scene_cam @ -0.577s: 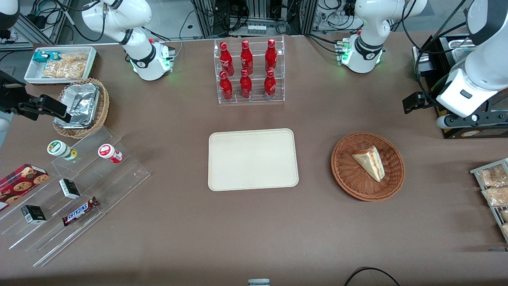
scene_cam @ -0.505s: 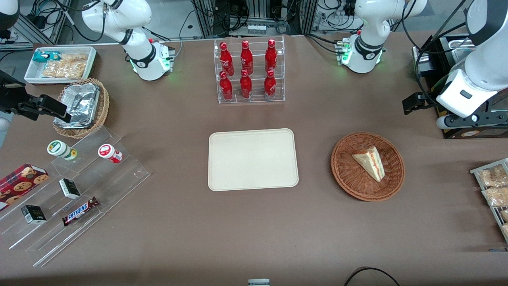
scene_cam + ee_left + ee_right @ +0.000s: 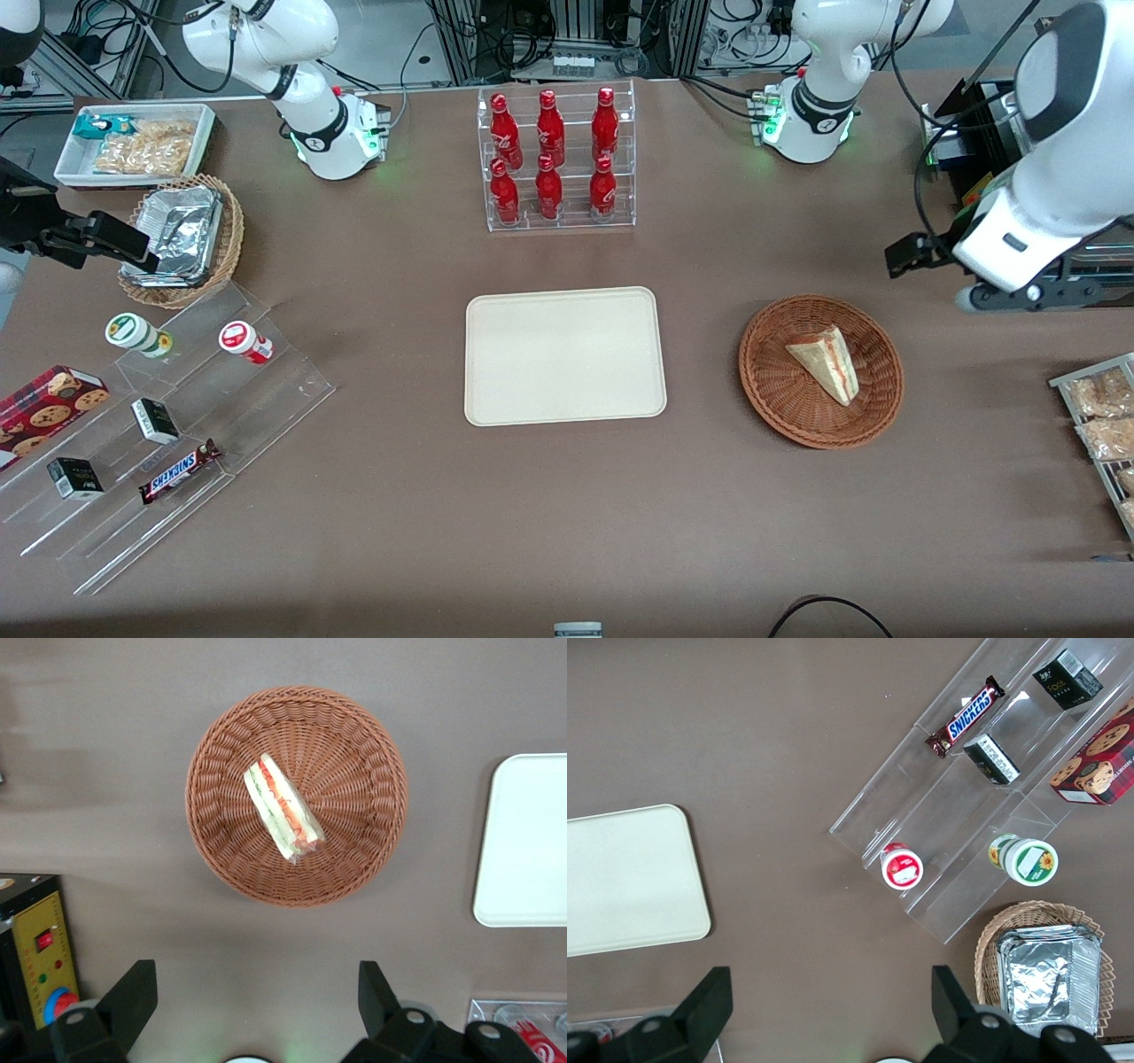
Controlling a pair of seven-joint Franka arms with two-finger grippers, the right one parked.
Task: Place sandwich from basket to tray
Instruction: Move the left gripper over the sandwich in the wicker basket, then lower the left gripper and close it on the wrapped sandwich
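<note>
End effector (image 3: 252, 1010): shifting toward basket (image 3: 820, 370), hovering above, fingers spread wide, gripping nothing.
Sandwich (image 3: 283, 807): lying in basket, unmoved, below end effector.

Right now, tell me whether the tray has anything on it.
Empty. The tray shows only bare cream surface; the sandwich lies in the basket. The open gripper hovers above that basket.

Front view overlooks the table; wrist views look straight down.

Tray (image 3: 524, 842) cut by frame edge; claw (image 3: 257, 1003) fingertips only, body cropped.
</note>
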